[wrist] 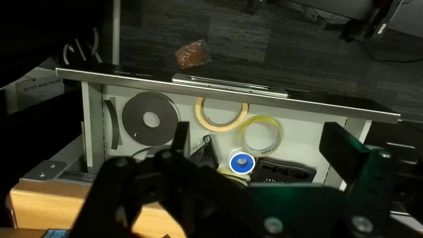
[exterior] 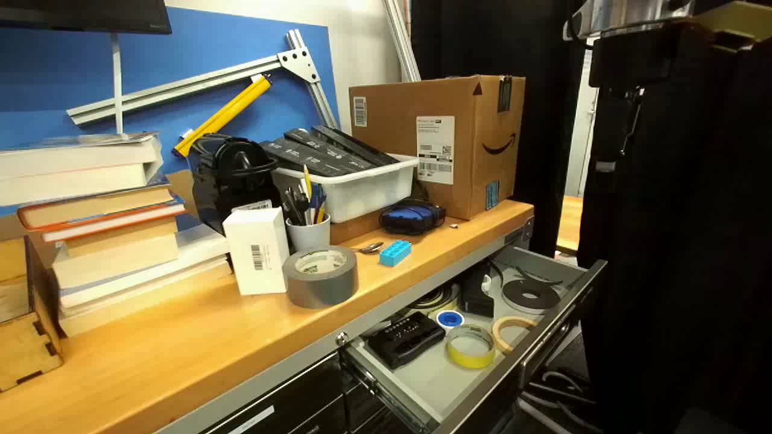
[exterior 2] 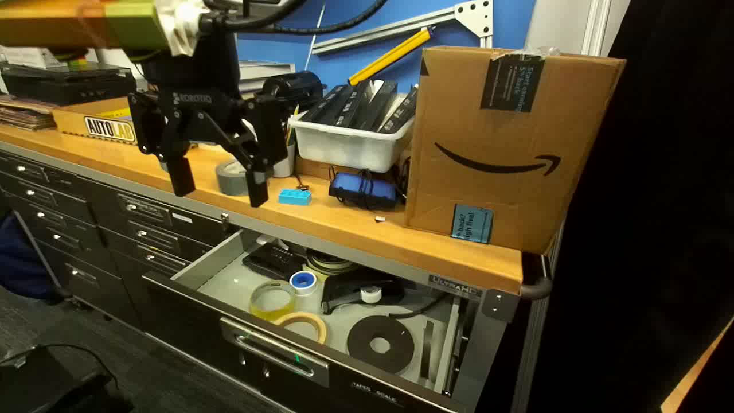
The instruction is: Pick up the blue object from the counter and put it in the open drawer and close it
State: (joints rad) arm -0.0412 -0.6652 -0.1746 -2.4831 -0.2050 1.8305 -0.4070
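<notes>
Jaws: parted wide
Blue block [exterior 2: 294, 198]: on tabletop [exterior 2: 344, 217], apart from jaws, right of them in an exterior view
Drawer [wrist: 297, 134]: pulled out, below the jaws

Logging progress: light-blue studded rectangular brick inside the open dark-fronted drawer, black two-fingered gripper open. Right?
Not inside: the light-blue brick lies on the brown wooden counter, as both exterior views show. Drawer and gripper are indeed open.

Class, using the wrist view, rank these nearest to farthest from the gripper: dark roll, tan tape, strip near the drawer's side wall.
1. Tan tape, framed by the open gripper.
2. Dark roll, left of that.
3. Strip, farthest left.
</notes>
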